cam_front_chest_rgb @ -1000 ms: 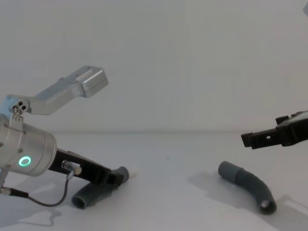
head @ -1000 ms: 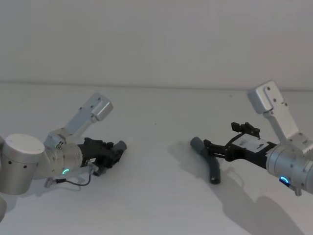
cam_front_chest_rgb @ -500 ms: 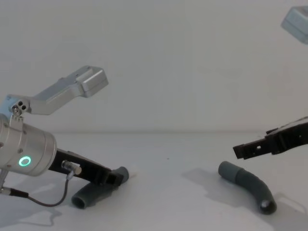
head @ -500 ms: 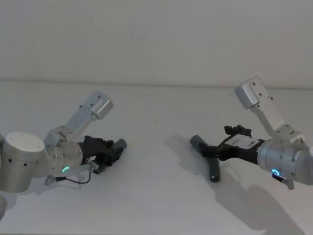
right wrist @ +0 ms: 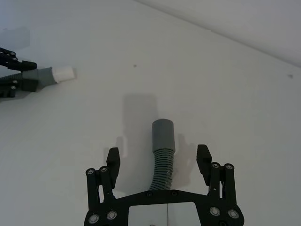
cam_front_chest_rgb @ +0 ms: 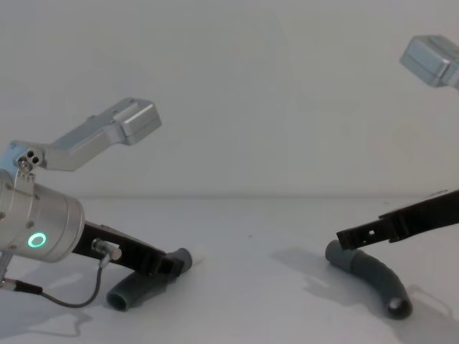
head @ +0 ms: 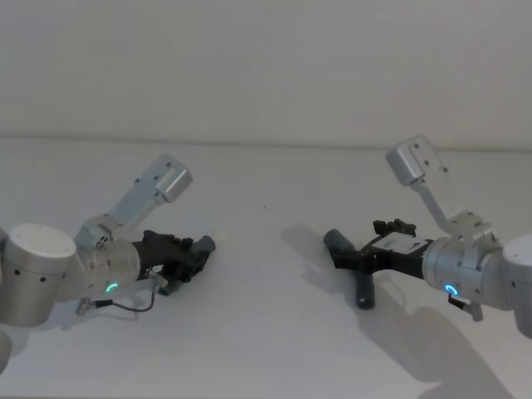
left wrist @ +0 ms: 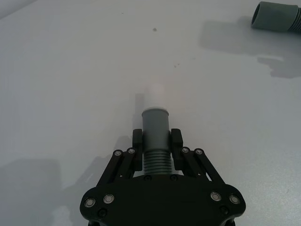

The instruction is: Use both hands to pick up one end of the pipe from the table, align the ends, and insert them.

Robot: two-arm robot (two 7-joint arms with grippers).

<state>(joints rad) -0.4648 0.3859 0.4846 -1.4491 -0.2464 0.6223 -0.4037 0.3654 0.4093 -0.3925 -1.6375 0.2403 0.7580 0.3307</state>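
Two curved grey pipe pieces lie on the white table point(head: 266, 341). My left gripper point(head: 189, 259) point(left wrist: 156, 142) point(cam_front_chest_rgb: 169, 265) is shut on the left piece point(left wrist: 155, 125) point(cam_front_chest_rgb: 136, 292) just behind its cuff, and the narrow white tip point(left wrist: 154, 96) point(right wrist: 62, 73) points out ahead of it. The right piece point(head: 363, 287) point(cam_front_chest_rgb: 373, 276) rests flat, its grey socket end point(right wrist: 163, 134) facing the left piece. My right gripper point(head: 347, 256) point(right wrist: 158, 157) point(cam_front_chest_rgb: 348, 235) is open just above it. Its fingers point(right wrist: 113, 159) stand well apart on either side of the ribbed body without touching it.
The table's back edge meets a plain pale wall point(head: 266, 83). A bare stretch of table point(head: 266, 241) separates the two pieces. A thin cable point(cam_front_chest_rgb: 64, 299) loops under my left wrist.
My right arm has come down and forward, bringing the open gripper over the right piece's socket end. The left arm and its piece have stayed put.
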